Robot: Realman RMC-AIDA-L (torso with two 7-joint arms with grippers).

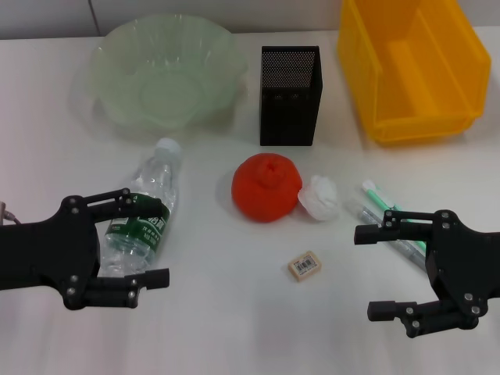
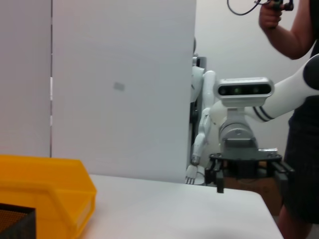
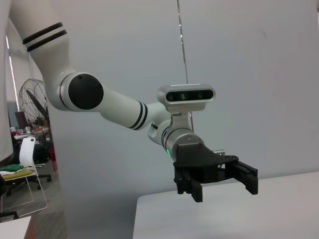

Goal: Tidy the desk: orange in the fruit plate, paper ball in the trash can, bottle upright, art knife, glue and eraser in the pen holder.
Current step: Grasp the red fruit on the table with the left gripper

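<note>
The left claw [image 1: 148,242] hangs wide open and empty, with the bottle [image 1: 146,215] lying on the table [image 1: 234,320] well below its fingers. The right claw [image 1: 375,271] is also wide open and empty; the eraser [image 1: 304,266] lies between the claws, and the orange [image 1: 266,187] is beyond it.

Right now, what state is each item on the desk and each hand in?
bottle: lying on its side, cap on
orange: on the desk, not in the plate
fruit plate: empty
paper ball: on the desk beside the orange
eraser: on the desk
pen holder: upright
trash can: empty
left hand: open, empty
right hand: open, empty
</note>
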